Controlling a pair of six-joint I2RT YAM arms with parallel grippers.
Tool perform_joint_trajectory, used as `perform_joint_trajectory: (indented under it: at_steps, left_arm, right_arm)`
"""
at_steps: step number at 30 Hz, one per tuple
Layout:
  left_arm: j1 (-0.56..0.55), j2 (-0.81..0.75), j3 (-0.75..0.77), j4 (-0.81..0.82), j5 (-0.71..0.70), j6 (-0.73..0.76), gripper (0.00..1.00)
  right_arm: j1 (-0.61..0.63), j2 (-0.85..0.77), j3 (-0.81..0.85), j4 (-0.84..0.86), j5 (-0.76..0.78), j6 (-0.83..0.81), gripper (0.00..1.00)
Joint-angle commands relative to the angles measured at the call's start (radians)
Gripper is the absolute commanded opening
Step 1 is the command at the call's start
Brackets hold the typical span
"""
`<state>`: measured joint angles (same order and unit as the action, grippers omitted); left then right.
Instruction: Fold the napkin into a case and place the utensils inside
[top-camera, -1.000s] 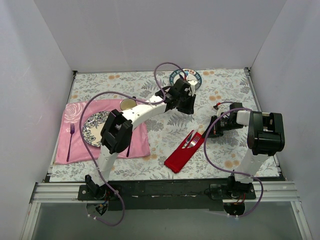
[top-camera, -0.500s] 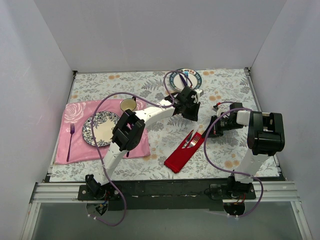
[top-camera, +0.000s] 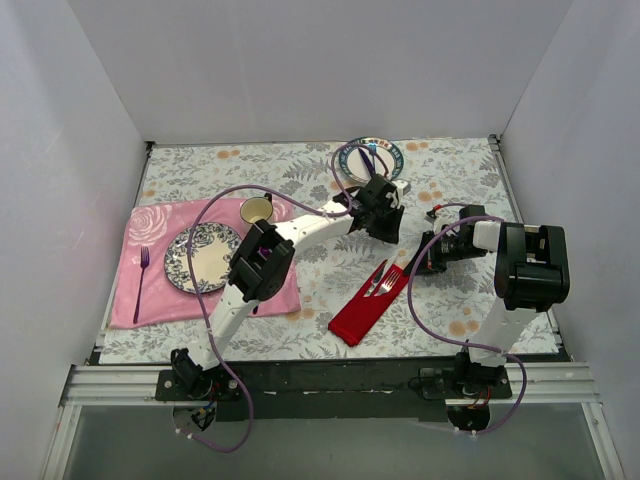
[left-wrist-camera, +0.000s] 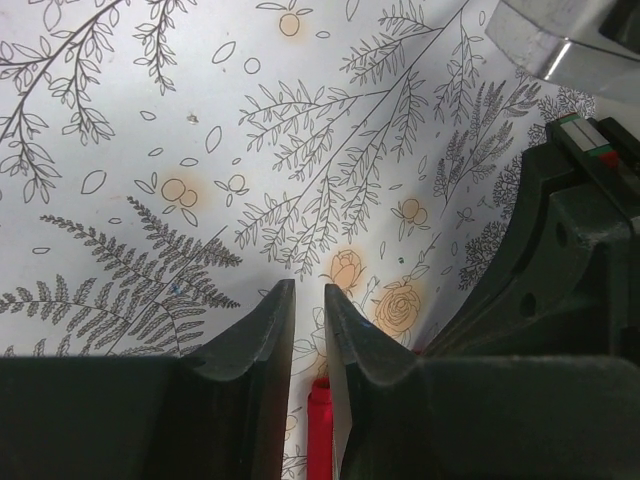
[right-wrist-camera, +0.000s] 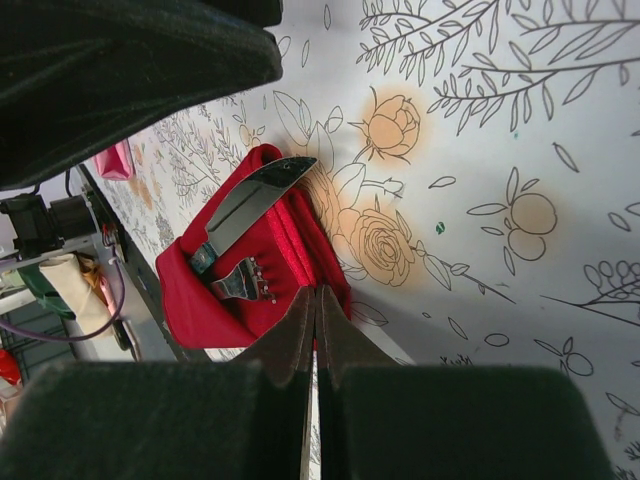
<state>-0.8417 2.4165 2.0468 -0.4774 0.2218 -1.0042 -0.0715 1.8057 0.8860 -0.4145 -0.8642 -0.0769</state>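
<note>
The plain red cloth napkin (top-camera: 362, 308) lies folded into a long narrow case on the flower-patterned tabletop (top-camera: 250, 165), a little to the right of the middle and set at a slant. The silver metal fork and knife with teal-green handles (top-camera: 381, 283) are inside it. Only their metal heads come out at the far end of the case, and the handles are almost fully hidden in the fold.

The left pincer (left-wrist-camera: 308, 300) hangs over the tabletop near the far end of the napkin. Its fingers are almost together, with a thin gap between them, and they hold nothing. The right pincer (right-wrist-camera: 313, 305) is low, at the same end of the napkin on its right side. Its fingers are pressed together on the edge of the cloth.

At the left side lies a pink rose-patterned placemat (top-camera: 150, 300), which carries a round patterned plate (top-camera: 200, 258) and a purple fork (top-camera: 143, 280).
</note>
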Motion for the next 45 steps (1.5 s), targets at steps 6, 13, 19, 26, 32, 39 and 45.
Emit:
perform_joint_trajectory:
  at_steps: [6,13,19,26,32,39,45]
  left_arm:
    - [-0.033,0.018,0.05,-0.006,-0.012,0.038,0.18]
    - [-0.045,0.049,0.072,-0.043,-0.039,0.064,0.19]
    - [-0.059,0.047,0.061,-0.073,-0.038,0.081,0.17]
    - [-0.06,0.006,0.01,-0.082,-0.033,0.081,0.11]
    - [-0.06,-0.022,-0.028,-0.089,-0.038,0.085,0.1]
    - [-0.06,-0.005,0.032,-0.087,-0.052,0.064,0.17]
    - [-0.06,0.027,0.061,-0.069,-0.056,0.044,0.17]
  right_arm:
    - [0.006,0.015,0.022,0.003,-0.024,0.008,0.01]
    - [0.006,0.02,0.025,0.003,-0.024,0.011,0.01]
    - [0.006,0.018,0.028,0.0,-0.021,0.009,0.01]
    - [0.006,0.024,0.028,0.0,-0.016,0.008,0.01]
    - [0.006,0.026,0.031,-0.001,-0.016,0.008,0.01]
    - [0.006,0.026,0.03,0.002,-0.016,0.009,0.01]
    - [0.006,0.026,0.027,0.002,-0.012,0.006,0.01]
